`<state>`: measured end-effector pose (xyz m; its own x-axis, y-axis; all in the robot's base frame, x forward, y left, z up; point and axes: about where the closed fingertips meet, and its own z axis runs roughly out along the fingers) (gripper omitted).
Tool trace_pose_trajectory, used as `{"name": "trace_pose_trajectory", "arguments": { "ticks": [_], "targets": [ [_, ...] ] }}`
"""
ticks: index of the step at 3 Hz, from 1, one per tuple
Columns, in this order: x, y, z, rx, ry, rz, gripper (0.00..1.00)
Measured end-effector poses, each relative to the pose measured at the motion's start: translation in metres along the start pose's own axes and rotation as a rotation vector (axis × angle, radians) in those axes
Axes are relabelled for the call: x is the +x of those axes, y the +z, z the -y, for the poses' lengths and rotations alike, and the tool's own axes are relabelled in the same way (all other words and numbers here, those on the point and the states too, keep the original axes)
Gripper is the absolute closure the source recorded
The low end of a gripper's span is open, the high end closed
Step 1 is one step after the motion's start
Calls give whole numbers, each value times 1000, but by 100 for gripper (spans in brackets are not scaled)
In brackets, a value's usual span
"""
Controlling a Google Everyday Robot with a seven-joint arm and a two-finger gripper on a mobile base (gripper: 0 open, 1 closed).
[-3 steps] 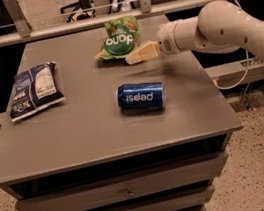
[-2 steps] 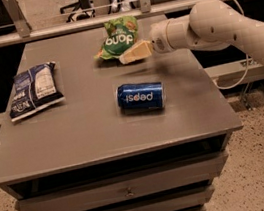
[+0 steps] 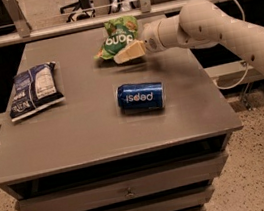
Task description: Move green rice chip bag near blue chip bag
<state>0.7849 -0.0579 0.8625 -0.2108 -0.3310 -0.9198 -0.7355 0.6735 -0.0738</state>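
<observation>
Grey table [image 3: 76, 132]. The green bag [image 3: 119, 37] sits near the far edge, right of centre. The gripper [image 3: 130, 52], reaching in from the right, touches the bag's lower right side; it does not yet clasp the bag. The blue bag [image 3: 33, 89] lies flat at the left, well apart. A Pepsi can [image 3: 140, 96] lies on its side nearer the front.

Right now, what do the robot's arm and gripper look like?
The arm is smooth cream-white tubing with a bulbous joint bearing small dark dots. The gripper, beside the green rice chip bag, is tan and wedge-shaped.
</observation>
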Motion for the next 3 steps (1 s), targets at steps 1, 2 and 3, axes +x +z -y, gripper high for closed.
{"name": "trace_pose_trajectory", "arguments": {
  "ticks": [1,2,3],
  "targets": [
    [3,14,2,-18,0,-3,23],
    [5,18,1,-27,0,-10,46],
    [7,15,2,-24,-5,-21,69]
  ]
}}
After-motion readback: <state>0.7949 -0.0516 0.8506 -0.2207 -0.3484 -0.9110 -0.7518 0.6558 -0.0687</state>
